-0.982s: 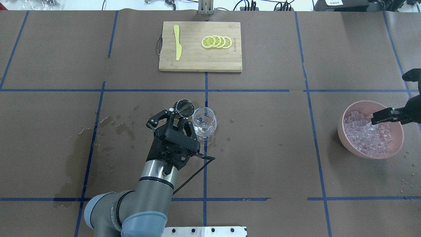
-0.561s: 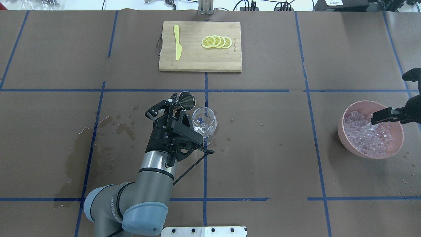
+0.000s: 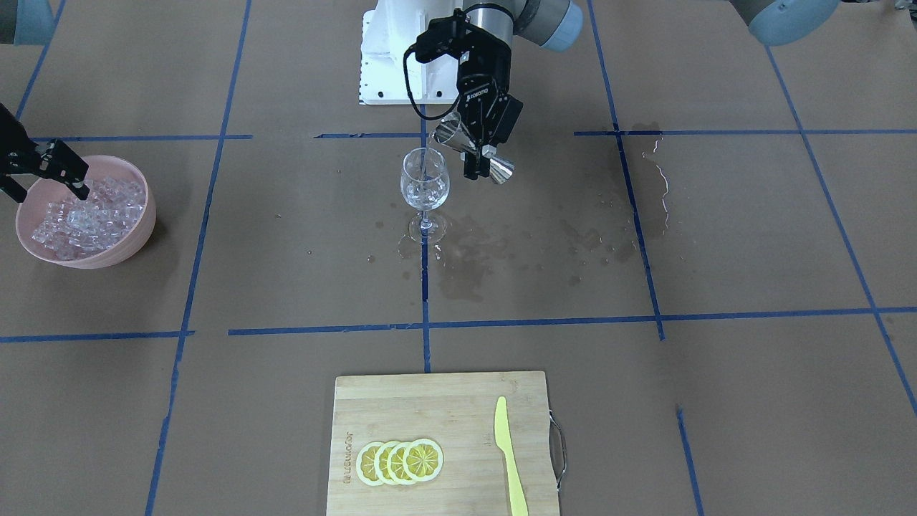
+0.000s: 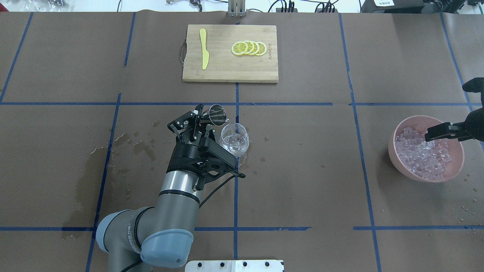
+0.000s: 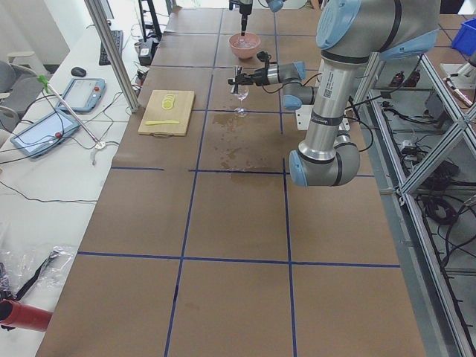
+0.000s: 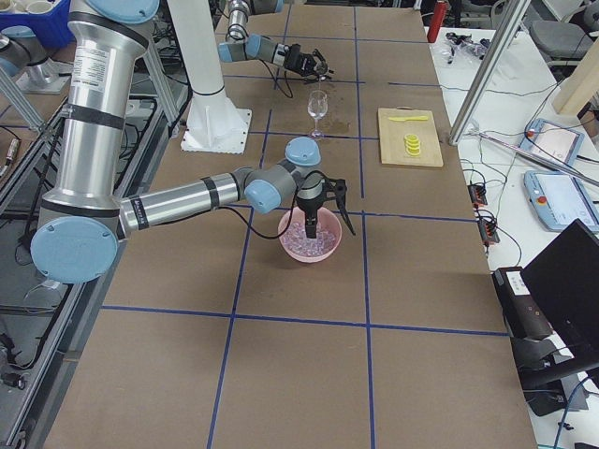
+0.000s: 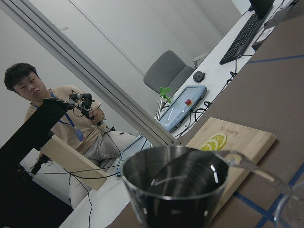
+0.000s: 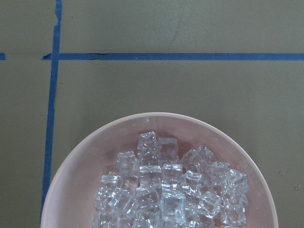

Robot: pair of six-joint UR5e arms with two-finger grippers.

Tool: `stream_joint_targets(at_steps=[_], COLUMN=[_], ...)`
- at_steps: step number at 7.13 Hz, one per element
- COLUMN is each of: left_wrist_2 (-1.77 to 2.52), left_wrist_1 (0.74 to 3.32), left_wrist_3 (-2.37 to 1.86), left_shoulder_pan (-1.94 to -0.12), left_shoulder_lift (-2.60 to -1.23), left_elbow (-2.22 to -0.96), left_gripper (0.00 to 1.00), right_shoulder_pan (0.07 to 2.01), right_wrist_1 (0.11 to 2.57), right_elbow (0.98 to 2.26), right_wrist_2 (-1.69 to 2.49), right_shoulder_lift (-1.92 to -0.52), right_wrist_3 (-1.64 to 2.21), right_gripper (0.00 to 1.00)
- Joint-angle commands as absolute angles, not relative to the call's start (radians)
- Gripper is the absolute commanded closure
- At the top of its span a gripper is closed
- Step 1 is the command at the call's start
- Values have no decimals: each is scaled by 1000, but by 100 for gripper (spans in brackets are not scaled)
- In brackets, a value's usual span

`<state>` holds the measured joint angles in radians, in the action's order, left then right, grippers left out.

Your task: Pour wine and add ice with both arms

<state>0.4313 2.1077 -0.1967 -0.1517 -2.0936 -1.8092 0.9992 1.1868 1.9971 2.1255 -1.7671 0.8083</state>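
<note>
My left gripper (image 4: 204,121) is shut on a steel jigger (image 4: 217,114) and tips it over the rim of a clear wine glass (image 4: 234,141) standing mid-table. In the left wrist view a thin clear stream of wine (image 7: 251,167) runs from the jigger's (image 7: 175,185) lip toward the glass. The front view shows the jigger (image 3: 476,149) above and beside the glass (image 3: 425,188). My right gripper (image 4: 435,135) hangs open and empty just above the heap of ice (image 4: 419,155) in a pink bowl (image 4: 427,118). The ice (image 8: 166,194) also shows in the lower part of the right wrist view.
A wooden cutting board (image 4: 227,71) at the far side holds lemon slices (image 4: 249,48) and a yellow knife (image 4: 204,49). Dark wet stains (image 4: 87,177) mark the brown paper left of the glass. The white pedestal base (image 3: 390,57) stands at the robot's side.
My left gripper has turned and tipped the jigger further, moving its mouth toward the far rim of the glass. The right gripper has stayed over the bowl.
</note>
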Motion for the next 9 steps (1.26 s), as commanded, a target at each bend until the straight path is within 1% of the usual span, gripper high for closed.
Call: stream_joint_targets(at_steps=[1, 9], left_wrist_2=[425, 370], left_wrist_1=[2105, 2097], left_wrist_3=[-111, 179], left_shoulder_pan=[-153, -138], left_shoulder_lift=[-2092, -2098], left_elbow=[-1807, -1813], left_gripper=[100, 100], right_shoulder_pan=[997, 988], right_wrist_1=[1145, 1132], right_elbow=[1996, 1996], right_wrist_2=[2126, 2126], right_shoulder_lift=[-1770, -1769], right_wrist_3=[845, 864], right_gripper=[0, 0])
